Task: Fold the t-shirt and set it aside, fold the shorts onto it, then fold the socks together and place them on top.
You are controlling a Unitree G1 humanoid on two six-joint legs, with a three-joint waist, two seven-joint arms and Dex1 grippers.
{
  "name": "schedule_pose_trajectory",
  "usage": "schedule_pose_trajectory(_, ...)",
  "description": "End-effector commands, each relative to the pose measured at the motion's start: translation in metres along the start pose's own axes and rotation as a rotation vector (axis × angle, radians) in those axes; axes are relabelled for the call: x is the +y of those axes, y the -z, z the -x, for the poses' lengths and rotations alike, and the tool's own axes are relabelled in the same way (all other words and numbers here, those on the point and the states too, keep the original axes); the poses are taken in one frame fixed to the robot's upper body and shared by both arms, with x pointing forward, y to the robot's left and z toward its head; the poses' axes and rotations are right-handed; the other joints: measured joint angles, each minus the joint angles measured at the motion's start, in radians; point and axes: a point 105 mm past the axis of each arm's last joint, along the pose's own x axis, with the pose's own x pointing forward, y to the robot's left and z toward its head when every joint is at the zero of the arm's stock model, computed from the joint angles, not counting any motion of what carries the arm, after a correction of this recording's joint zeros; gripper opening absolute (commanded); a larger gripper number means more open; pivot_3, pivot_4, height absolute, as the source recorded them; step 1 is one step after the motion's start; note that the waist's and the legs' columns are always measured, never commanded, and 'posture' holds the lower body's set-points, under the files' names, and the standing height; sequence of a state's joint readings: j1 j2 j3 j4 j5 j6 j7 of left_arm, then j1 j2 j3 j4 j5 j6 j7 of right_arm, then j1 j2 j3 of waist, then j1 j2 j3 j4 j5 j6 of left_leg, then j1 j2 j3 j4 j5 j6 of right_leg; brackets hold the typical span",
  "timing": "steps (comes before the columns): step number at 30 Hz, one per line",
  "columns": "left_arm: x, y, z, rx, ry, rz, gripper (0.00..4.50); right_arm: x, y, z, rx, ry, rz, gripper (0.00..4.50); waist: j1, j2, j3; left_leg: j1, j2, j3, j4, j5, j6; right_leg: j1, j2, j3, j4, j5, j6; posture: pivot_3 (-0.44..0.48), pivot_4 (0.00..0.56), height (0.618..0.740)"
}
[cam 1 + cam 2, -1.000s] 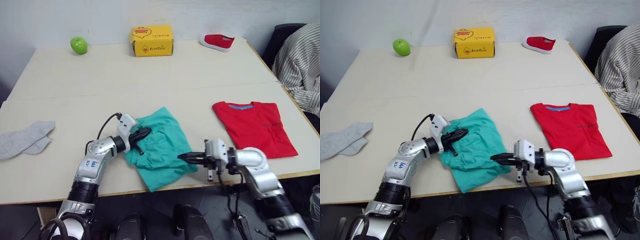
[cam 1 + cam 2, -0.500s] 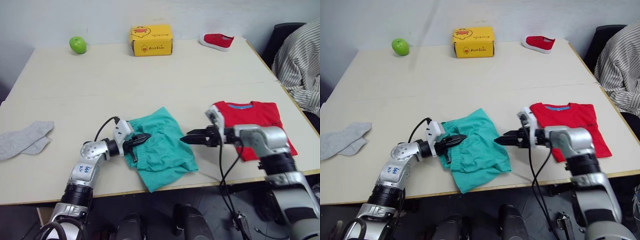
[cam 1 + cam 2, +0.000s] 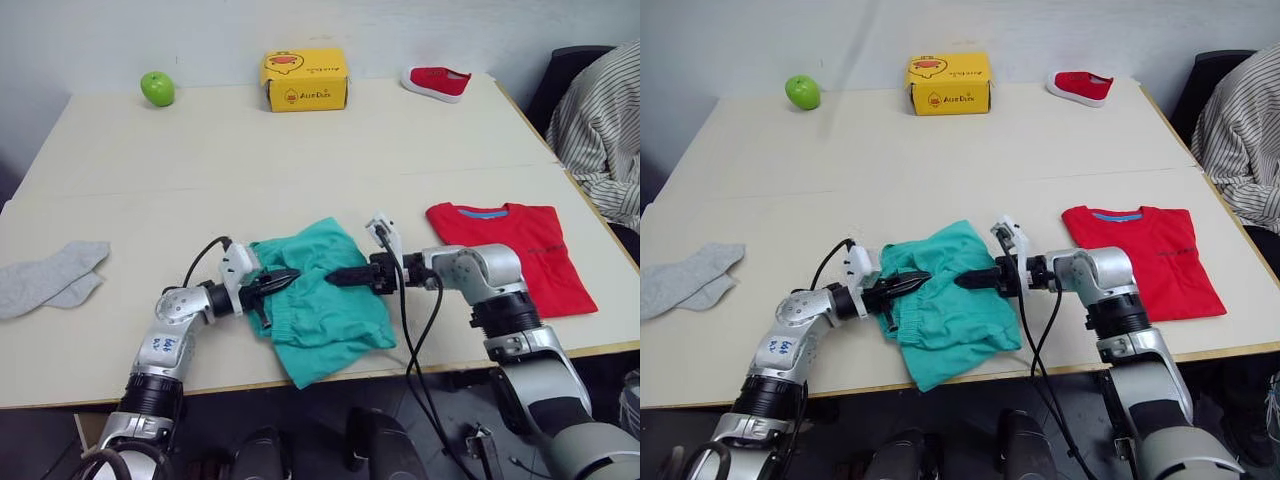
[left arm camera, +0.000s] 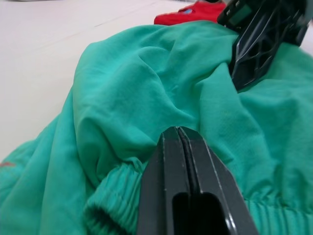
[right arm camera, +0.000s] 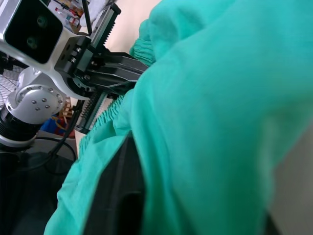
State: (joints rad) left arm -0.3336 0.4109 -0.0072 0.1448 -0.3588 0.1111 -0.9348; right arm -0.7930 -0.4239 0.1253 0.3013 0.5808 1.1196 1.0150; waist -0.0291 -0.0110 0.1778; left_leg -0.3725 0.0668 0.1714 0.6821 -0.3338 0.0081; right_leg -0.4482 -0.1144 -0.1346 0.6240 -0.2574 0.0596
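On the cream table [image 3: 300,160], the red t-shirt [image 3: 512,250] lies folded flat at the robot's right, its part of the job apparently done, while the teal shorts [image 3: 325,300] sit rumpled near the front edge, between the two arms. The change of the past second belongs to the right arm: its right gripper [image 3: 340,276], a second ago beside the shorts' right edge, has moved inward, and now reaches across the upper right part of the shorts, pointing at the left one. From its wrist camera, teal cloth drapes over one dark finger, but whether the fingers are apart or pinched on fabric cannot be told. The left gripper [image 3: 282,279] has stayed at the shorts' left edge by the gathered waistband, fingers pressed together; its wrist view shows them closed just above the elastic, with no cloth clearly caught between. With both tips nearly meeting over the garment, the shorts look to be already folded over. The grey socks [image 3: 50,278] wait untouched at the far left. Smaller bystanders line the back edge: a yellow box [image 3: 304,80], a red shoe [image 3: 435,82], a green apple [image 3: 157,88].
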Motion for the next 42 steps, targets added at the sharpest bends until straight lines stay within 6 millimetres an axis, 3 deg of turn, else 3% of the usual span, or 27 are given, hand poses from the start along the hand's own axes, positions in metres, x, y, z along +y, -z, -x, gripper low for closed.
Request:
schedule_pose_trajectory(1,-0.021,-0.045,0.006,-0.115,0.137,-0.110,1.18,0.023,-0.020,0.035,-0.056,-0.039,0.087,0.00,0.003,0.000,0.000,-0.001,0.000,0.000,0.000,0.000,0.000,-0.001,0.000,0.000,-0.001,0.000,0.000,0.000,0.150,0.740)
schedule_pose_trajectory(7,-0.036,-0.055,0.016,-0.112,0.195,-0.101,3.13,0.040,-0.028,0.108,-0.064,0.033,0.183,0.00,0.004,0.000,0.000,-0.001,-0.001,0.000,0.000,-0.001,0.002,0.000,0.000,0.000,-0.005,0.000,0.001,0.000,0.150,0.740)
schedule_pose_trajectory(12,-0.037,-0.047,0.024,-0.090,0.188,-0.076,4.47,0.033,-0.039,0.192,-0.039,0.276,0.298,0.00,0.003,0.000,0.001,-0.001,-0.001,0.000,0.000,-0.001,0.002,0.000,0.000,0.000,-0.007,0.000,0.001,0.000,0.150,0.740)
schedule_pose_trajectory(15,-0.040,-0.047,0.030,-0.086,0.195,-0.060,4.47,0.027,-0.048,0.229,-0.027,0.401,0.330,0.00,-0.002,0.000,0.001,0.000,-0.001,0.001,0.000,-0.002,0.002,0.000,0.000,0.002,-0.007,0.000,0.001,0.000,0.150,0.740)
schedule_pose_trajectory(19,-0.044,-0.057,0.050,-0.078,0.205,-0.050,4.47,0.009,-0.047,0.263,0.013,0.537,0.329,0.00,-0.013,0.000,0.001,0.002,0.002,0.003,-0.001,-0.003,-0.002,0.000,0.002,0.003,-0.007,0.000,0.000,0.000,0.150,0.740)
schedule_pose_trajectory(21,-0.045,-0.061,0.057,-0.068,0.198,-0.052,4.47,-0.001,-0.042,0.272,0.043,0.578,0.322,0.00,-0.012,0.001,0.002,0.002,0.002,0.003,-0.001,-0.003,-0.004,-0.001,0.003,0.003,-0.007,-0.001,-0.002,0.000,0.150,0.740)
schedule_pose_trajectory(25,-0.043,-0.068,0.071,-0.030,0.178,-0.089,4.47,-0.042,-0.032,0.279,0.044,0.712,0.298,0.00,-0.013,0.003,0.003,0.002,0.001,0.004,-0.001,-0.003,-0.004,-0.001,0.004,0.003,-0.006,-0.001,-0.002,0.000,0.150,0.740)
schedule_pose_trajectory(28,-0.043,-0.076,0.077,-0.022,0.171,-0.099,4.47,-0.072,-0.004,0.288,0.191,0.855,0.313,0.00,-0.014,0.003,0.003,0.002,0.000,0.004,0.000,-0.003,-0.004,-0.001,0.004,0.003,-0.006,-0.001,-0.002,0.000,0.150,0.740)
schedule_pose_trajectory(30,-0.045,-0.078,0.079,-0.015,0.174,-0.100,4.47,-0.081,0.005,0.294,0.243,0.908,0.327,0.00,-0.009,0.004,0.003,0.002,0.000,0.004,0.000,-0.002,-0.004,-0.002,0.004,0.003,-0.006,-0.001,-0.002,0.000,0.150,0.740)
schedule_pose_trajectory(33,-0.048,-0.079,0.081,0.002,0.178,-0.098,4.50,-0.082,0.006,0.300,0.231,0.923,0.359,0.67,-0.004,0.010,0.006,0.002,0.000,0.005,0.000,-0.002,-0.003,-0.002,0.003,0.004,-0.006,-0.001,-0.001,0.000,0.150,0.740)
schedule_pose_trajectory(36,-0.050,-0.078,0.081,0.016,0.179,-0.094,4.50,-0.078,0.004,0.306,0.231,0.932,0.390,1.67,-0.004,0.010,0.006,0.002,0.000,0.005,0.001,-0.001,-0.003,-0.001,0.004,0.005,-0.006,-0.001,-0.001,0.000,0.150,0.740)
schedule_pose_trajectory(42,-0.039,-0.080,0.091,0.055,0.168,-0.094,4.50,-0.038,-0.035,0.332,0.216,0.952,0.610,3.71,-0.004,0.019,0.012,0.002,0.000,0.005,0.001,-0.001,-0.004,-0.002,0.004,0.006,-0.004,-0.001,-0.001,0.000,0.150,0.740)
